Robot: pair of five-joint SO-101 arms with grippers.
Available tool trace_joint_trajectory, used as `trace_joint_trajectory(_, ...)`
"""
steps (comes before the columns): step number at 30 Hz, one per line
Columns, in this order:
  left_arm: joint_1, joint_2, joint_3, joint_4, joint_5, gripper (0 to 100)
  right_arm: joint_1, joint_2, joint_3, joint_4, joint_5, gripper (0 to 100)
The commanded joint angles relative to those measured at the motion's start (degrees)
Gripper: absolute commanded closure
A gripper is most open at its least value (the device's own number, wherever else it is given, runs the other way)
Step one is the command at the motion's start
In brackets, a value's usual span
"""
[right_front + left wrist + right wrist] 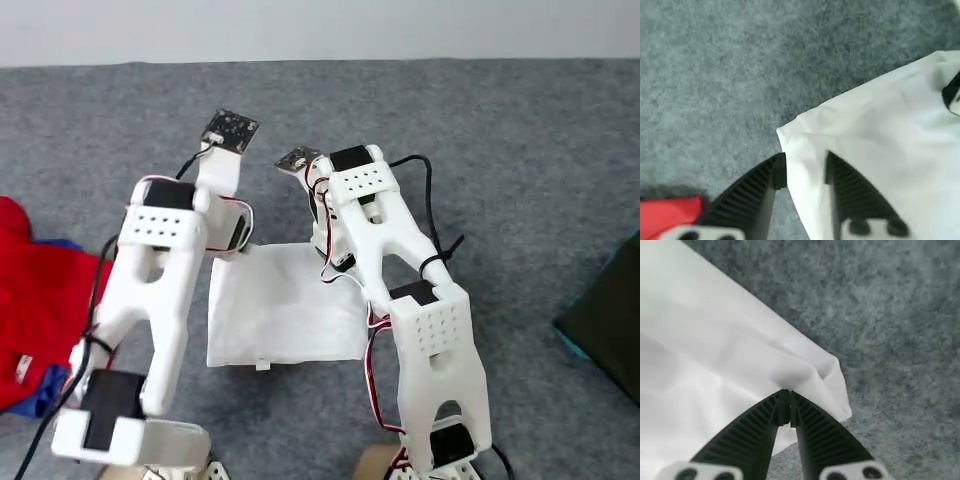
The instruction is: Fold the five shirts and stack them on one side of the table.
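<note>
The white shirt (285, 310) is laid folded at the centre of the grey counter (500, 150). Its 1 o'clock corner is pinched in the closed right hand (789, 400). The left hand (805, 170) — narrowly parted — is set astride the 11 o'clock corner edge. Red shirts (40, 290) are piled at 9 o'clock.

In the high view the arms cover the far corners of the white shirt (280, 310). Out beyond the left gripper (804, 162) a red shirt (40, 290) runs off the edge; beyond the right gripper (789, 395) a dark cloth (610, 320) is likewise cut off.
</note>
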Motion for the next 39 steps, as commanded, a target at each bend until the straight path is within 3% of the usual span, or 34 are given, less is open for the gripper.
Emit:
trace_joint_trajectory(1,-0.1,2.0,-4.3,2.1,0.4,80,0.2,-1.2,-3.1,0.0,0.5,98.9)
trace_joint_trajectory(9,-0.1,6.5,-5.9,3.0,0.3,80,0.4,-1.2,-3.1,0.0,0.5,98.9)
trace_joint_trajectory(16,-0.1,7.7,-5.9,3.3,-0.3,99,0.5,-1.2,-3.1,0.0,0.6,98.9)
trace_joint_trajectory(33,-5.6,7.6,-5.8,9.0,-2.7,99,0.7,-1.2,-3.1,-0.2,0.6,98.9)
trace_joint_trajectory(39,-5.7,7.2,-6.3,8.6,0.1,86,0.7,-1.2,-3.1,-0.2,0.6,98.9)
